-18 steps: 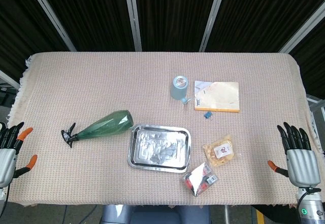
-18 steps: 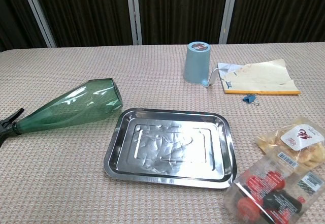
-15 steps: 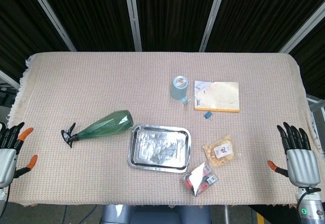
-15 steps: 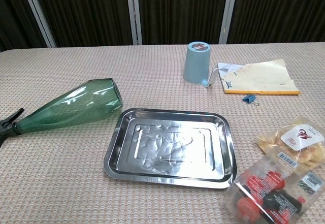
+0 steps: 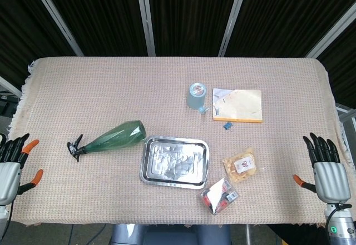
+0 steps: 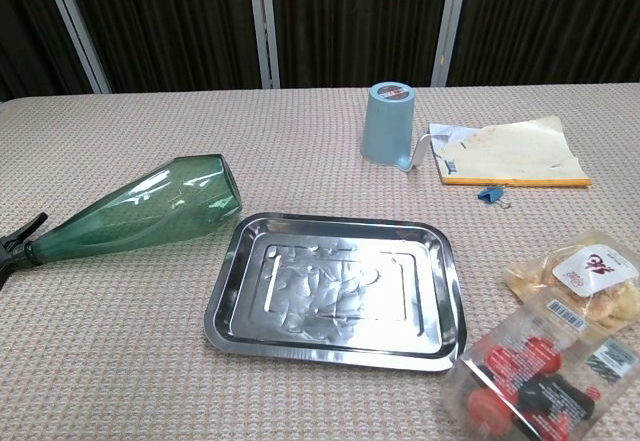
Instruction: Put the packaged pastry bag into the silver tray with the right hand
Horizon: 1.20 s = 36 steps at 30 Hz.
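Note:
The packaged pastry bag (image 5: 242,165) (image 6: 581,278), clear with yellow pastries and a white label, lies on the cloth just right of the silver tray (image 5: 150,167) (image 6: 228,291). The tray holds nothing. My right hand (image 5: 326,170) hovers at the table's right edge, well to the right of the bag, fingers spread and holding nothing. At the far left edge my left hand (image 5: 11,167) is likewise spread with nothing in it. Neither hand shows in the chest view.
A clear pack of red and black items (image 5: 220,195) (image 6: 535,376) lies below the pastry bag. A green spray bottle (image 5: 111,138) (image 6: 130,211) lies left of the tray. Behind it are a blue cup (image 5: 196,95) (image 6: 388,123), a notepad (image 5: 238,105) (image 6: 510,153) and a blue clip (image 5: 227,126) (image 6: 489,194).
Both hands have stayed where they were. Nothing on the table has moved.

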### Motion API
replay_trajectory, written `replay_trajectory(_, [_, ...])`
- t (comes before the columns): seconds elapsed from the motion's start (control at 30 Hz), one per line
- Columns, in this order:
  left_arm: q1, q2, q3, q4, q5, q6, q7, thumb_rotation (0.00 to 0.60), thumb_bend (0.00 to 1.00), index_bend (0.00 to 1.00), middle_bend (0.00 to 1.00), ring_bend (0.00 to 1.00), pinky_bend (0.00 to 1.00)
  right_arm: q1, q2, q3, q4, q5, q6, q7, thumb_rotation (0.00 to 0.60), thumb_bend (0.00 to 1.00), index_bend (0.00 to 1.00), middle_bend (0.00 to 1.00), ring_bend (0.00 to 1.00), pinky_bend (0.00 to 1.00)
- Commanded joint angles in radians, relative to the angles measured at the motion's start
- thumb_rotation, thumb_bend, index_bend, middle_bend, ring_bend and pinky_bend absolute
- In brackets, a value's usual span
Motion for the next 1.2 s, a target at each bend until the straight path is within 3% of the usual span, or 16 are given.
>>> replay_trajectory(0.03, [-0.001, 0.002, 0.000, -0.002, -0.001, -0.003, 0.003, 0.600, 0.34, 0.14, 0.00, 0.00, 0.00, 0.006, 0.005, -0.002, -0.005, -0.004, -0.011, 0.025, 0.600, 0.06, 0.00, 0.00, 0.00, 0.00])
replay_trajectory(0.53, [-0.002, 0.011, -0.001, -0.011, -0.002, -0.006, 0.010, 0.600, 0.34, 0.14, 0.00, 0.00, 0.00, 0.085, 0.048, 0.009, -0.030, -0.027, -0.117, 0.103, 0.600, 0.06, 0.00, 0.00, 0.00, 0.00])
replay_trajectory(0.93, [0.001, 0.018, 0.003, -0.014, -0.009, -0.013, 0.012, 0.600, 0.34, 0.14, 0.00, 0.00, 0.00, 0.309, 0.094, -0.001, -0.030, -0.059, -0.470, 0.248, 0.600, 0.07, 0.01, 0.00, 0.00, 0.00])
replay_trajectory(1.2, [-0.004, 0.020, 0.002, -0.015, -0.016, -0.024, 0.014, 0.600, 0.34, 0.14, 0.00, 0.00, 0.00, 0.444, 0.050, -0.022, 0.001, -0.075, -0.670, 0.302, 0.600, 0.08, 0.06, 0.00, 0.00, 0.00])
